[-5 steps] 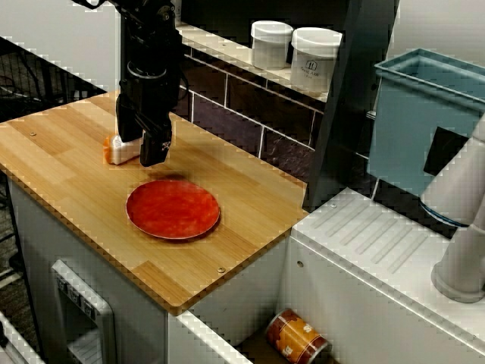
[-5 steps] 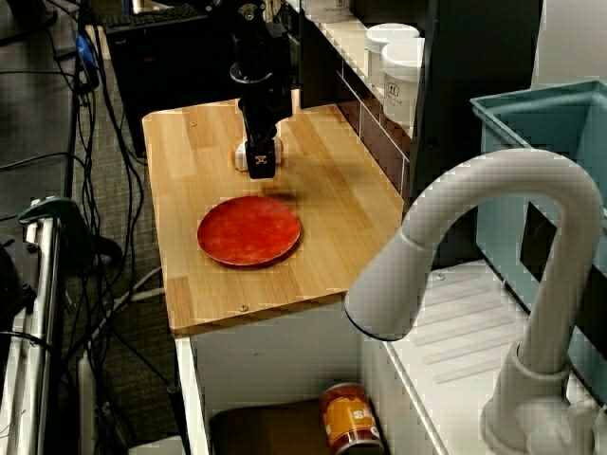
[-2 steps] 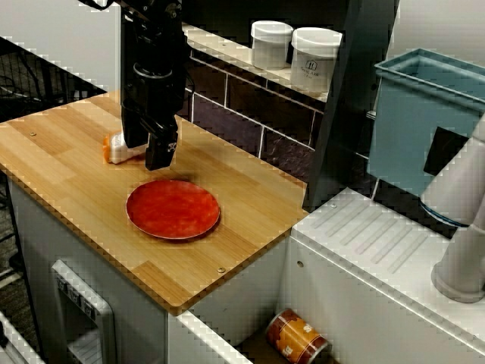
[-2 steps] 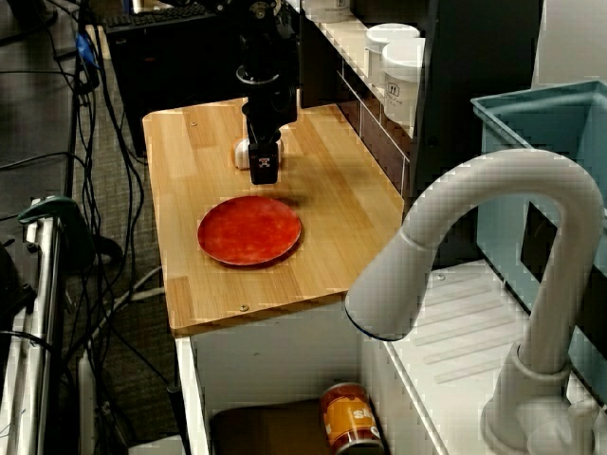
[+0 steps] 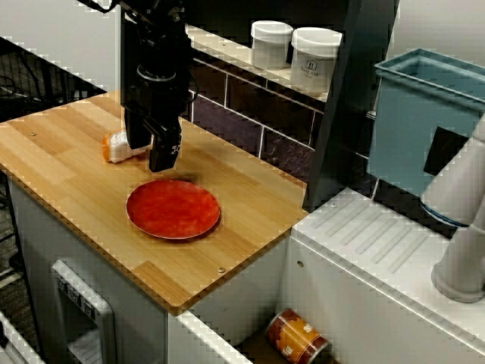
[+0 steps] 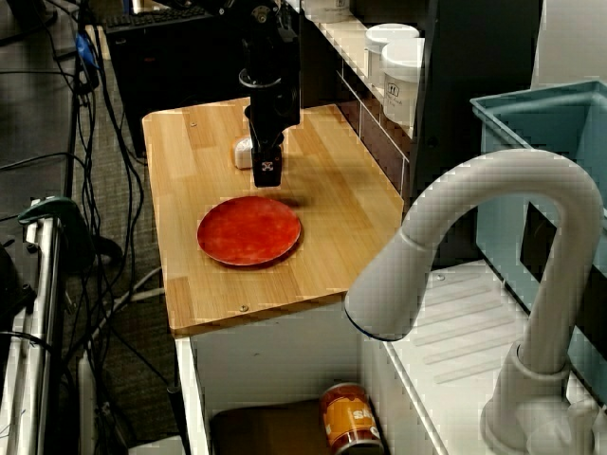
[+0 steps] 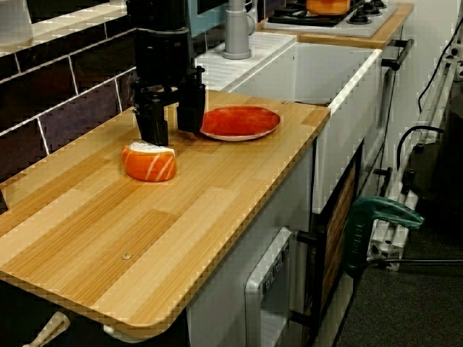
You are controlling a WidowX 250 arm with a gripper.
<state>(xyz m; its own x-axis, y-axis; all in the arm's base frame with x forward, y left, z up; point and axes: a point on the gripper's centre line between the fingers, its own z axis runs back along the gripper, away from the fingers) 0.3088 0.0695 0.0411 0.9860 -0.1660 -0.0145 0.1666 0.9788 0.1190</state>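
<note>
Against dark tiles [image 5: 246,98], wooden counter [image 5: 250,189] bearing sushi [image 7: 148,160] adjoins white sink [image 7: 340,108].

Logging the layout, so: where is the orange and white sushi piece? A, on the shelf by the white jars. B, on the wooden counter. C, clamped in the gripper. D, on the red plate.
B: the sushi piece lies on the wooden counter, apart from the red plate; the open gripper holds nothing.

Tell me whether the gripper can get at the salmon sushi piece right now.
Probably yes. The gripper hangs open and empty right beside the salmon sushi piece, which lies alone on the wooden counter. Nothing stands between them; the red plate sits on the gripper's far side.
</note>
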